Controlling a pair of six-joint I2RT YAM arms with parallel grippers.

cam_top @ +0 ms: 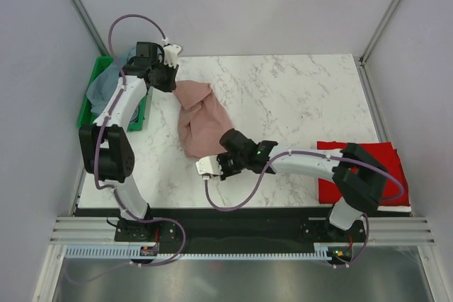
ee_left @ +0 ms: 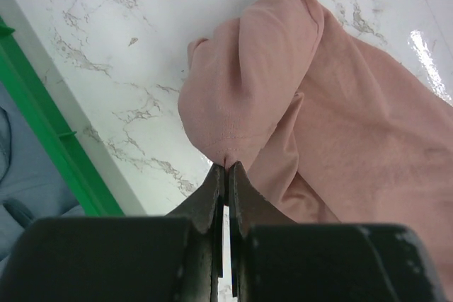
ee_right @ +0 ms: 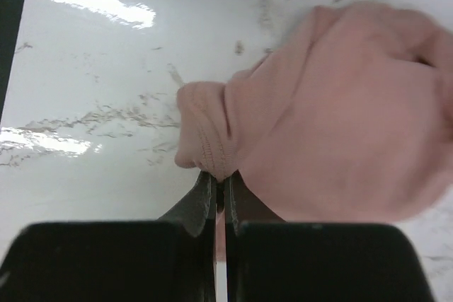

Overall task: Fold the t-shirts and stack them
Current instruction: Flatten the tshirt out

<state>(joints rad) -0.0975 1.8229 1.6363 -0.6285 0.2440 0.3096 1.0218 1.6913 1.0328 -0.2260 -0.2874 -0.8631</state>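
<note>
The left claw at eleven o'clock, right claw at five, pinched the pink shirt; thin hem grips could slip.

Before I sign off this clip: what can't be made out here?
- Pink t-shirt: any print is hidden in its bunched folds, all views; blurred in the right wrist view.
- Red t-shirt: partly covered by the right arm, top view; fold unclear.
- Grey-blue cloth in the green bin: partly under the left arm; cut off by the left wrist view's edge.
</note>
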